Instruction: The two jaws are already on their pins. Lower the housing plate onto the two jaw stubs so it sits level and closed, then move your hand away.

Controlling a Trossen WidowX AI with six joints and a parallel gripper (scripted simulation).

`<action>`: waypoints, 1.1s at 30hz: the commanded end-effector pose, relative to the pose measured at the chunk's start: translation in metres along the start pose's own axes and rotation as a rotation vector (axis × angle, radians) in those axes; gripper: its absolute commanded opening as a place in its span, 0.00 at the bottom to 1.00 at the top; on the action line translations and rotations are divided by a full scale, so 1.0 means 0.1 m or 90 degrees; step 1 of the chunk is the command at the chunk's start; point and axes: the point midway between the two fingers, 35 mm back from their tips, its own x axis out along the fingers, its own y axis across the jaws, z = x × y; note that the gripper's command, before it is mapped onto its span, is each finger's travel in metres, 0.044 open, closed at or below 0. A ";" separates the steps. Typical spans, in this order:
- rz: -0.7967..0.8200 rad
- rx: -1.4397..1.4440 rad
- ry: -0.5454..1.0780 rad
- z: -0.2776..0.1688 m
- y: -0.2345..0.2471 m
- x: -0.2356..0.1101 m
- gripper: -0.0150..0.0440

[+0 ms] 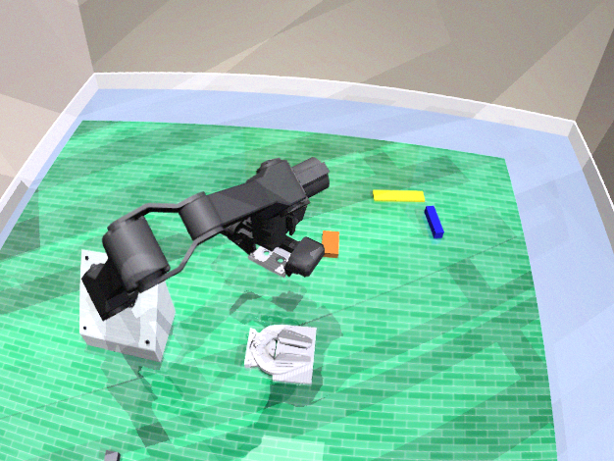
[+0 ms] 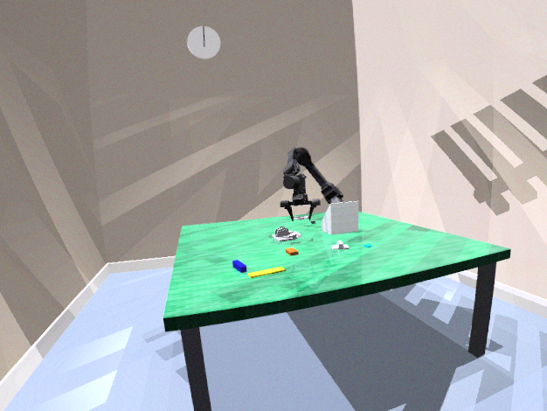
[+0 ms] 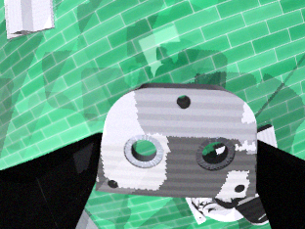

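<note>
My gripper (image 1: 270, 259) (image 2: 301, 218) (image 3: 176, 144) is shut on the housing plate (image 1: 273, 263) (image 3: 179, 181), with one finger at each side edge. The plate is pale, with a rounded edge, two large ringed holes and three small holes. It is held in the air, away from the white base assembly (image 1: 294, 371) (image 2: 292, 238), which lies on the table. The two jaws (image 1: 294, 338) lie side by side on the assembly. In the wrist view only a part of the assembly shows, below the plate at the bottom edge. The jaw stubs are not clear.
An orange block (image 1: 331, 242) (image 2: 291, 251), a yellow bar (image 1: 398, 195) (image 2: 266, 272) and a blue block (image 1: 434, 222) (image 2: 238, 266) lie on the table. A small white part (image 2: 339, 246) and a cyan piece (image 2: 367, 245) lie near the arm's white base (image 1: 119, 334) (image 2: 344, 217).
</note>
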 end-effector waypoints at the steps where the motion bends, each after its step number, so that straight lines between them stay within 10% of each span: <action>1: -0.003 0.049 0.001 -0.08 -0.05 0.00 0.85; 33: -0.016 0.447 0.016 -0.72 -0.42 0.07 0.85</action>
